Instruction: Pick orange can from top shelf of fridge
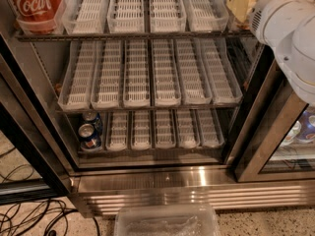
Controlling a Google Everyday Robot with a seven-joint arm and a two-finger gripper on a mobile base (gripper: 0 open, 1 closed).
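Observation:
The orange can is not visible in the camera view. The fridge [34,132] stands open, with its black frame and steel base. The top shelf [138,35] runs across the top of the view, lined with ribbed plastic lanes. At its left end stands a red Coca-Cola can [34,4]. My white arm [290,38] reaches in from the right, beside the shelf's right end. The gripper is partly in view at the top right edge.
The yellowish part of my gripper is at the top shelf's right end, next to my arm. Two blue cans [90,132] stand at the left of the lowest rack. A clear plastic bin [167,222] lies on the floor in front. Cables [29,215] trail at the lower left.

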